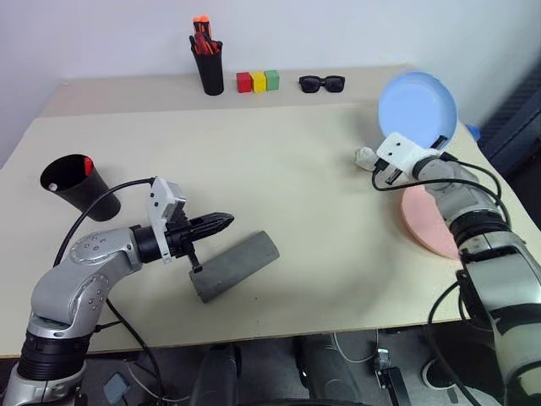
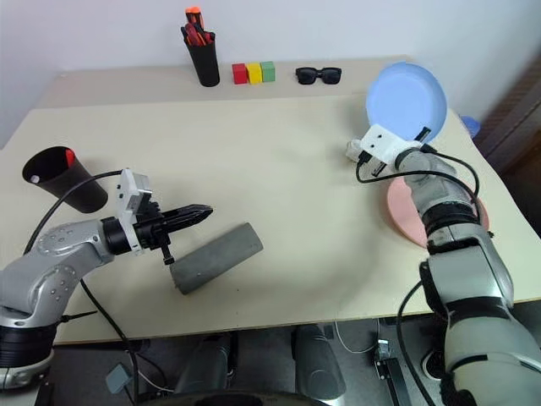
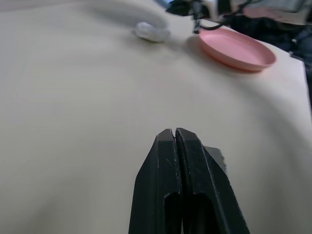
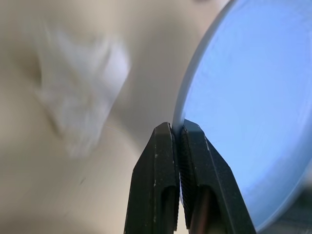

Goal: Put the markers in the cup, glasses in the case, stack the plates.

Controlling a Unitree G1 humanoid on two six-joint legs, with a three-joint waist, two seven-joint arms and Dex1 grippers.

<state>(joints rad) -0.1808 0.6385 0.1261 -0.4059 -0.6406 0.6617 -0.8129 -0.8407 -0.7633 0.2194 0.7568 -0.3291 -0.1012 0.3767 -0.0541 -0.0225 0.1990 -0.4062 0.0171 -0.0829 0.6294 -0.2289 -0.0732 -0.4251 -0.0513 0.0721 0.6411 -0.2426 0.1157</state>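
The light blue plate [image 1: 417, 106] stands tilted up at the far right, and my right gripper [image 4: 178, 127] is shut on its near rim. Just in front of it the pink plate [image 1: 425, 222] lies flat at the table's right edge, partly under my right arm. My left gripper [image 1: 221, 222] is shut and empty, hovering over the near end of the closed grey case [image 1: 237, 264]. The black cup [image 1: 80, 186] stands at the left, with a marker's red end [image 1: 88, 165] showing inside it. The glasses lie at the back of the table.
A white crumpled scrap [image 1: 365, 156] lies just left of my right wrist. Along the back stand a black pen holder with orange-red pens [image 1: 207, 63], red, yellow and green blocks [image 1: 258, 81] and black sunglasses [image 1: 322, 83].
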